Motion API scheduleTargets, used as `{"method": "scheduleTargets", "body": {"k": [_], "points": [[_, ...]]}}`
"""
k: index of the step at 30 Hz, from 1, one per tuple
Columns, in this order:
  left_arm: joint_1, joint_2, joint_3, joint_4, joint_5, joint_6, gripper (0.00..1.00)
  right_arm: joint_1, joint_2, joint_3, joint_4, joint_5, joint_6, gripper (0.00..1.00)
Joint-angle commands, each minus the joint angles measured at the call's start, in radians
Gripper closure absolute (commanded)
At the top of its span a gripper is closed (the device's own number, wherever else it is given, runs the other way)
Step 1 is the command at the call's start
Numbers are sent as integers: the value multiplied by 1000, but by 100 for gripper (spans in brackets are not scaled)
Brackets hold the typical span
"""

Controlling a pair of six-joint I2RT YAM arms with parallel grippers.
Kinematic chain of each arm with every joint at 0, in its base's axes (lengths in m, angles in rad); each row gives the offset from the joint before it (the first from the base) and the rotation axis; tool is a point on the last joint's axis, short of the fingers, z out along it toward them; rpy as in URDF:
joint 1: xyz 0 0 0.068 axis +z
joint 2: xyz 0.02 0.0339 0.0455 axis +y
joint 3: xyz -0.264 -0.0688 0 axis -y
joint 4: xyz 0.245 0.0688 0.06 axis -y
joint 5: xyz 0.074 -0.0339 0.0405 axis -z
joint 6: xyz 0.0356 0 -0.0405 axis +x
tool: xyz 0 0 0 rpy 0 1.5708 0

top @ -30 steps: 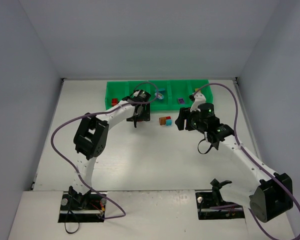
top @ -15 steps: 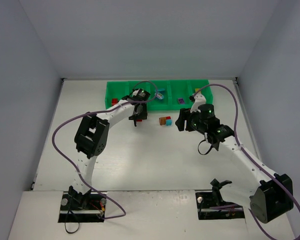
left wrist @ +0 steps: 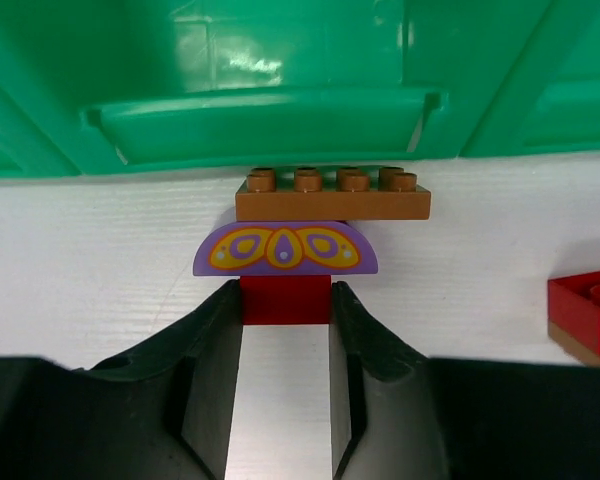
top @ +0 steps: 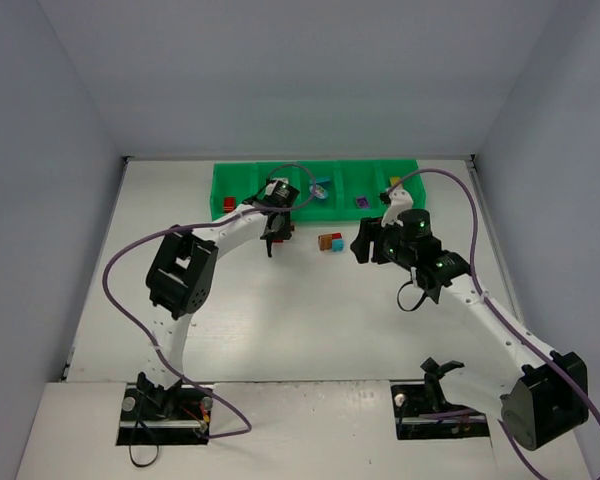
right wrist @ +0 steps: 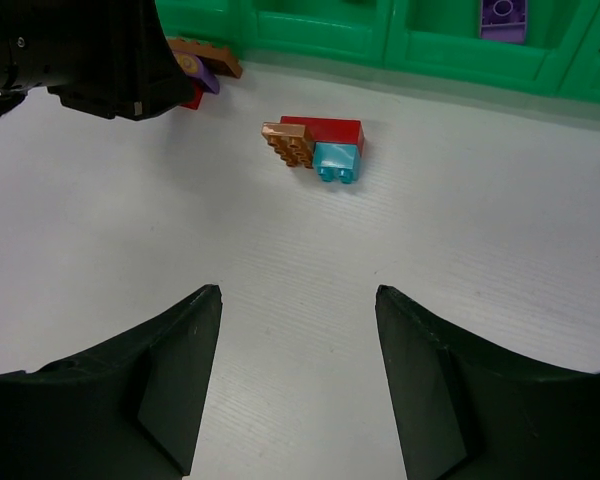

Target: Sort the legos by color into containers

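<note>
- Upper left of the top view: the green tray [top: 242,180] is lying along the far edge of the counter [top: 280,320]. A red brick [top: 229,203] is sitting in its leftmost compartment.
- Just below the tray: your left fingers [left wrist: 215,340] are pinching a small red block [left wrist: 285,302] by its two sides, low on the counter.
- Left wrist view, centre: a purple half-round piece [left wrist: 286,249] is touching the block's far side. A brown plate [left wrist: 332,203] is lying just beyond it, close against the tray's outer wall. You cannot tell whether these pieces are joined.
- Centre of the top view: three bricks are sitting on the counter, touching one another: a loose red brick [right wrist: 330,130], a brown brick [right wrist: 288,145] and a cyan brick [right wrist: 338,162].
- Right of them: your right fingers [right wrist: 170,370] are standing spread, gripping nothing, hovering over bare counter with the three bricks ahead.
- Upper right of the right wrist view: a purple brick [right wrist: 502,18] is resting in a tray compartment.
</note>
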Motion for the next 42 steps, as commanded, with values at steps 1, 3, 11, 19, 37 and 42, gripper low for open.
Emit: {"method": "scheduleTargets", "body": {"k": [1, 3, 11, 19, 37, 42], "points": [[-7, -105, -68, 28, -36, 58, 100, 5, -24, 18, 49, -49, -12, 40], [-16, -197, -159, 87, -35, 115, 100, 5, -17, 35, 48, -103, -14, 40], [-27, -625, -489, 374, 221, 482, 100, 14, 104, 183, 20, -308, 41, 30], [-38, -836, -633, 437, 485, 705, 100, 71, 227, 323, 22, -439, 114, 21], [-87, -1000, -670, 364, 577, 854, 100, 181, 369, 400, 103, -481, 212, 23], [-91, -1024, -685, 362, 566, 854, 100, 186, 382, 397, 131, -487, 235, 32]]}}
